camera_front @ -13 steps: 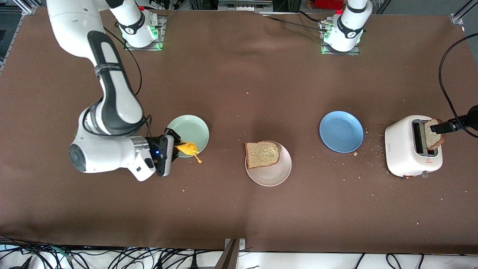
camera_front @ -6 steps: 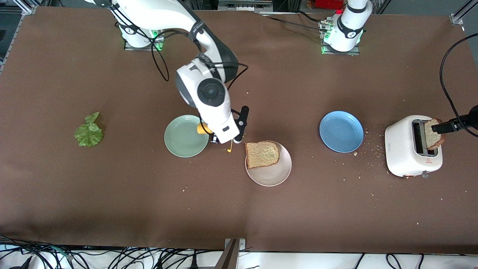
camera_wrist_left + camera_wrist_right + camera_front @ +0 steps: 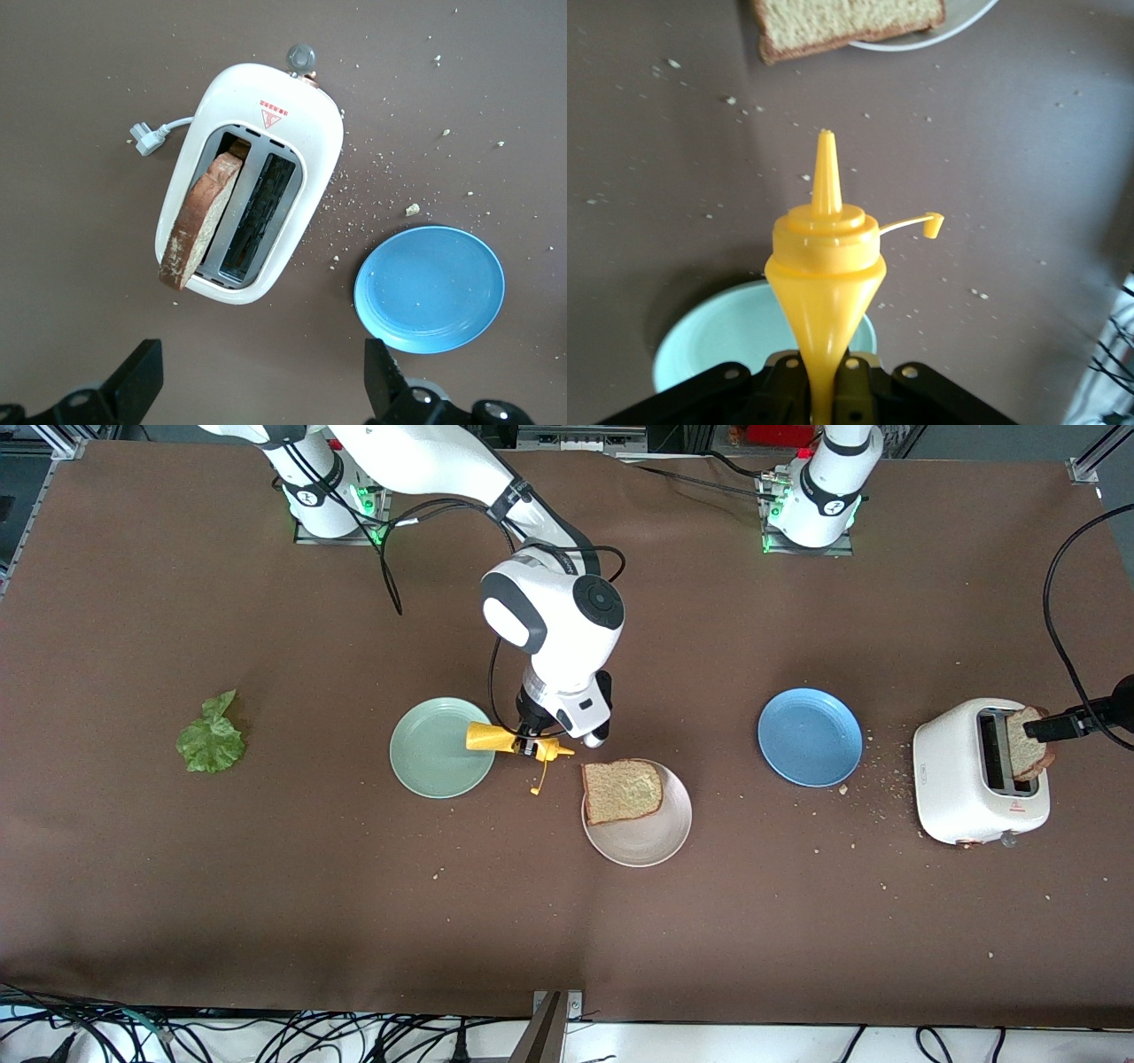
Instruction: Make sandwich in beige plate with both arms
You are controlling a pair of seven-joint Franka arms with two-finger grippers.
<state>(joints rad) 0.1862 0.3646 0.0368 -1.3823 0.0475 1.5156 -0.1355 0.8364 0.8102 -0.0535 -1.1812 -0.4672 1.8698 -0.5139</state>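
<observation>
Yellow sauce bottle [image 3: 507,741] sits pinched in my right pincer [image 3: 530,746], over the counter [image 3: 567,921] between the mint-green plate [image 3: 434,757] and the beige plate [image 3: 651,841], which carries one bread slice [image 3: 623,790]. My left pincer [image 3: 261,390] hangs spread above the toaster [image 3: 252,177], where another slice [image 3: 199,221] stands in a slot.

I see the right arm [image 3: 549,615] in glossy white shells with dark grey round joint caps and a black band, loose black cables looping off it. Both bases carry a black collar with a white mark, a red button and green lights. The left gripper [image 3: 257,390] shows black wedge-shaped fingers [image 3: 137,379] with bright round screws.
</observation>
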